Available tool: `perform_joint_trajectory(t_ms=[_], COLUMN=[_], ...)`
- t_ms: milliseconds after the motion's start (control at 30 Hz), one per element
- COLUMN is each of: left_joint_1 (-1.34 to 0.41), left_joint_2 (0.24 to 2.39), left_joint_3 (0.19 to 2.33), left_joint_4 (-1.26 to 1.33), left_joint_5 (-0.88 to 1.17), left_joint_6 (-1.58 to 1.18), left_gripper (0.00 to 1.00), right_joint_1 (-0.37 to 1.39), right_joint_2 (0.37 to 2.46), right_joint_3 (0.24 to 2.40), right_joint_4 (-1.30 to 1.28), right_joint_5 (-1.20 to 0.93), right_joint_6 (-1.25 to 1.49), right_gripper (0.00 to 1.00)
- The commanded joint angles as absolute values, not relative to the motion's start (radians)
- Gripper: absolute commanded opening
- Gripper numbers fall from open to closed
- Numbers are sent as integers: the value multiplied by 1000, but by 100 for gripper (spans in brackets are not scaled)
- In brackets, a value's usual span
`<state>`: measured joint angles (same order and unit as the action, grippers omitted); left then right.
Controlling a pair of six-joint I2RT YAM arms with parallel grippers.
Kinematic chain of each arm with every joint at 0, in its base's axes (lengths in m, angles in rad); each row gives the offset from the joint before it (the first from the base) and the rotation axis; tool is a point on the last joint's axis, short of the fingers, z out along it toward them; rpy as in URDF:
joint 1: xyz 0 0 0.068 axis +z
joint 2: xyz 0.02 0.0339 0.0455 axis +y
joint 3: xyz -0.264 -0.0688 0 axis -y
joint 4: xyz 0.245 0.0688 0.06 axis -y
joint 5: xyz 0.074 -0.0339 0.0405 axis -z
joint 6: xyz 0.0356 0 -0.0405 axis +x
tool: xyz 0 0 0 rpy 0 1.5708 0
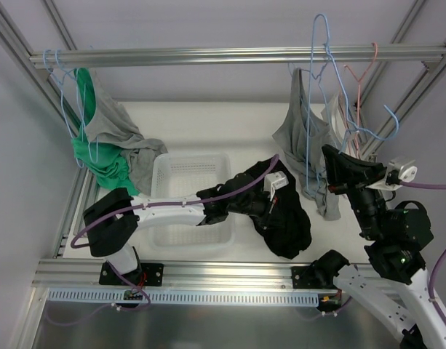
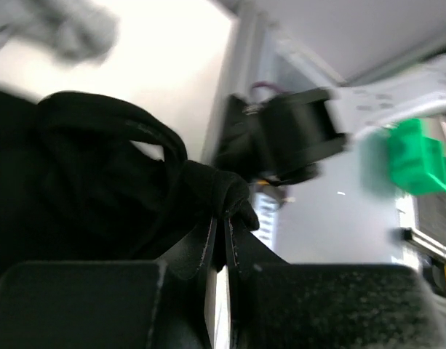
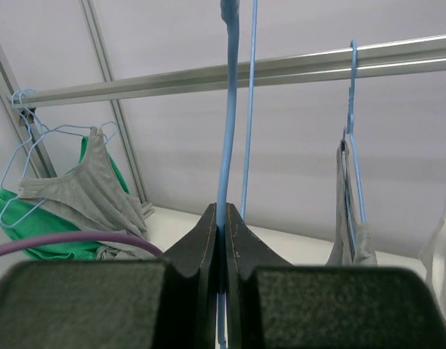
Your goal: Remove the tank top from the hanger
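The black tank top [image 1: 287, 222] is bunched over the table's front middle, and it fills the left of the left wrist view [image 2: 99, 189]. My left gripper [image 1: 279, 209] is shut on a fold of it [image 2: 223, 218]. A bare light-blue wire hanger [image 1: 319, 51] is held up in front of the rail at the right. My right gripper [image 1: 329, 153] is shut on its wire, which runs up between the fingertips [image 3: 223, 214] in the right wrist view [image 3: 228, 109]. The black top hangs apart from this hanger.
A grey tank top [image 1: 301, 138] hangs on another blue hanger just left of my right gripper, beside a pink hanger [image 1: 357, 80]. Green and grey garments [image 1: 106, 145] hang at the left. A white basket [image 1: 164, 174] sits under my left arm.
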<state>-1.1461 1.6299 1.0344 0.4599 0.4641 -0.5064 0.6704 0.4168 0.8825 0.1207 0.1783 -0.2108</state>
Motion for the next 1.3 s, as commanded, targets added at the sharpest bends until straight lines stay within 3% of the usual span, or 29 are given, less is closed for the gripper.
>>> perform_joint_trajectory(t_ms=[0,33,100,133,167,433,667,1267], left_joint_1=[-1158,-1161,-1181,-1189,-1198,-1203,-1203,-1203], left_joint_2=[1650,1655,1645,1634,1619,1372,1187,957], left_joint_3=[1031,1040,1063,1063,1063,1055,1094,970], left_joint_4=[393,296,203,127,94,-152,-167,-172], left_joint_5=[284,199,93,-37,-101,-497,-388,-325], left_joint_6=[-486,-480,-456,-451,-451,-457,-385,-396], left_gripper=[0,7,33,82,99,99,99,99], right_joint_1=[673,673,673,673,673,673,673,634], right_joint_2=[361,356,397,417,448,455,647,1439], right_joint_3=[894,961,1070,1174,1208,1307,1368,2086], right_joint_4=[109,-78,-295,-500,-581,-952,-953,-868], right_joint_5=[193,167,134,135,133,207,230,313], right_joint_6=[-227,-227,-203,-178,-137,9,9,-175], right_gripper=[0,0,0,0,0,0,0,0])
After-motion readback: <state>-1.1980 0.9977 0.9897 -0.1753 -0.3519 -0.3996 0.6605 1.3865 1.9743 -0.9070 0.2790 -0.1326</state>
